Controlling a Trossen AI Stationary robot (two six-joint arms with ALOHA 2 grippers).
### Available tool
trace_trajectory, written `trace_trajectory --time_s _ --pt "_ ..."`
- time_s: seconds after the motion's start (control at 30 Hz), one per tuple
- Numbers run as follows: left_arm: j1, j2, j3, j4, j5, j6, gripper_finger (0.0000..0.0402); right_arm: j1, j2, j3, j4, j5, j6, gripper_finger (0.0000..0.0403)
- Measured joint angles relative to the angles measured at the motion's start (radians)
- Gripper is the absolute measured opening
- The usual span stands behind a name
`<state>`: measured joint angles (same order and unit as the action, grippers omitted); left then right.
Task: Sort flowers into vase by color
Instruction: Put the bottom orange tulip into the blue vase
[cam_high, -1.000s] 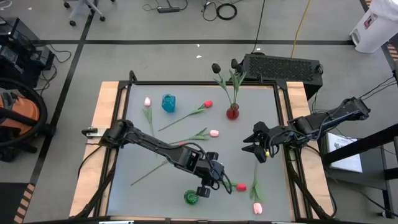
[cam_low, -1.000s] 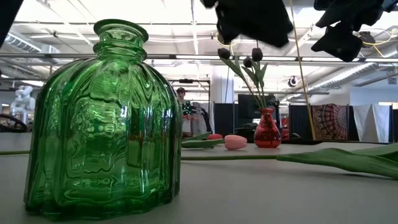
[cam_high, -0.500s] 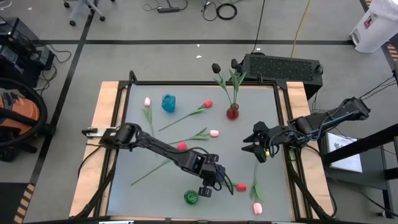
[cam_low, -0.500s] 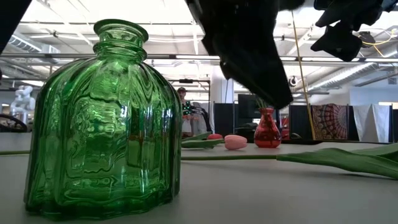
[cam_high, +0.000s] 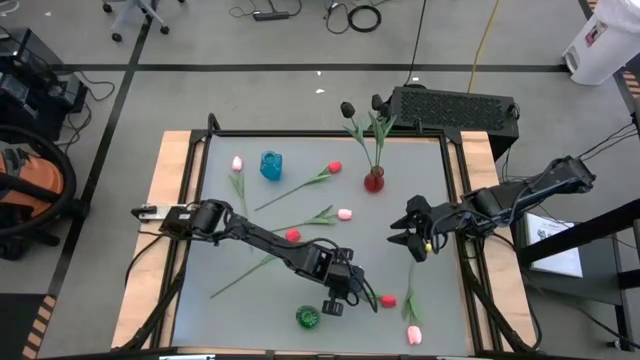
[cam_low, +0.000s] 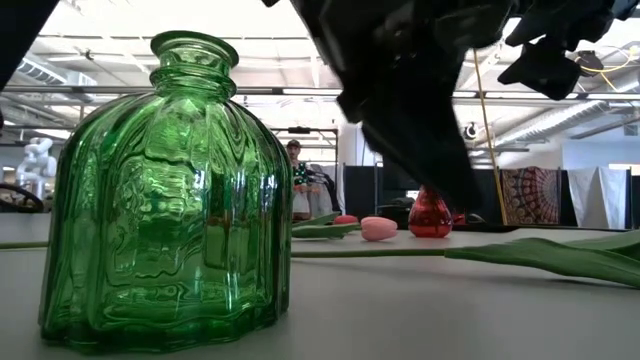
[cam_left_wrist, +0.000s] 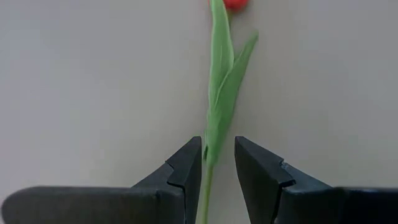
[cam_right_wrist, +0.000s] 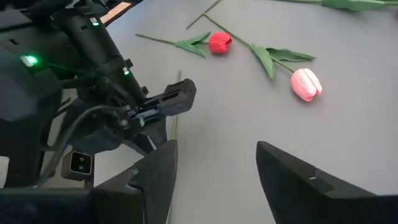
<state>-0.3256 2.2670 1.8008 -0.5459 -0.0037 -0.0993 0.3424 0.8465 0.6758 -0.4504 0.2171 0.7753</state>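
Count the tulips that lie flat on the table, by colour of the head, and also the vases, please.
red tulips: 3
pink tulips: 3
vases: 3
Total: 9

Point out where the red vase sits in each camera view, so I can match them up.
High view: the red vase stands near the table's far edge, right of centre.
Low view: far back, right of centre, partly hidden behind a dark arm.
Left wrist view: not in it.
Right wrist view: not in it.
Shared landmark: the green vase, at the near edge in the high view and large at the left in the low view.
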Motion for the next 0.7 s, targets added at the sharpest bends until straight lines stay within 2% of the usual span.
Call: trace_trajectory --time_s 0.7 --pt "0.003 0.038 0.001 0.012 -0.013 0.000 0.0102 0.000 0.024 0.000 0.013 -0.002 -0.001 0.0210"
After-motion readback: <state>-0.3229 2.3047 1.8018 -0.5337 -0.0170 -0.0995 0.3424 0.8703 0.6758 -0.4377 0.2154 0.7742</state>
